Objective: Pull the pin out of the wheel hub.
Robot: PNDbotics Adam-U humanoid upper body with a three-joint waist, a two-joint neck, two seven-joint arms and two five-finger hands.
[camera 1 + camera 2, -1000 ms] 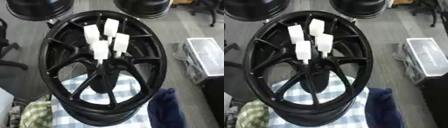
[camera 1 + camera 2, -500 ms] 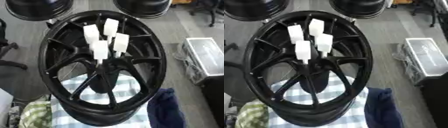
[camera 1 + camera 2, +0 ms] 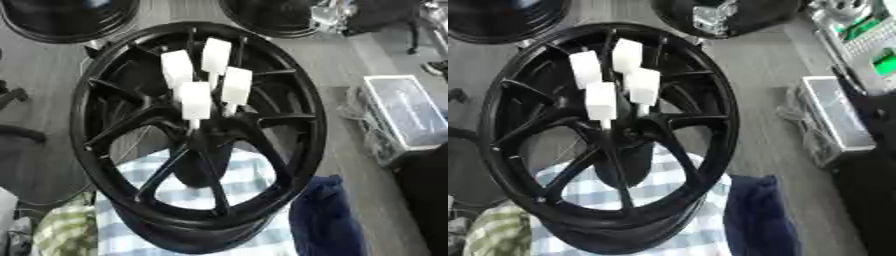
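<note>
- Green-and-white patterned cloth (image 3: pixel 61 231), lower left, just beside the rim; soft, no obstruction.
- Large black spoked wheel hub (image 3: pixel 114 75) stands tilted on a blue-and-white checked cloth (image 3: pixel 188 192) over the surface. Judged heavy and stiff, unlikely to shift.
- Four white block-topped pins (image 3: pixel 194 99) cluster at the hub centre, stems down in the bolt holes. Judged light and rigid; take one by the flat sides of its block and draw along its stem.
- Neighbouring blocks stand close together and crowd finger access; spokes flank the cluster.
- Dark blue cloth (image 3: pixel 759 215) touches the rim at lower right.
- Grey case (image 3: pixel 407 112) on the floor, well apart.
- One hand is in view at upper right, holding nothing visible; the other's state unknown.
</note>
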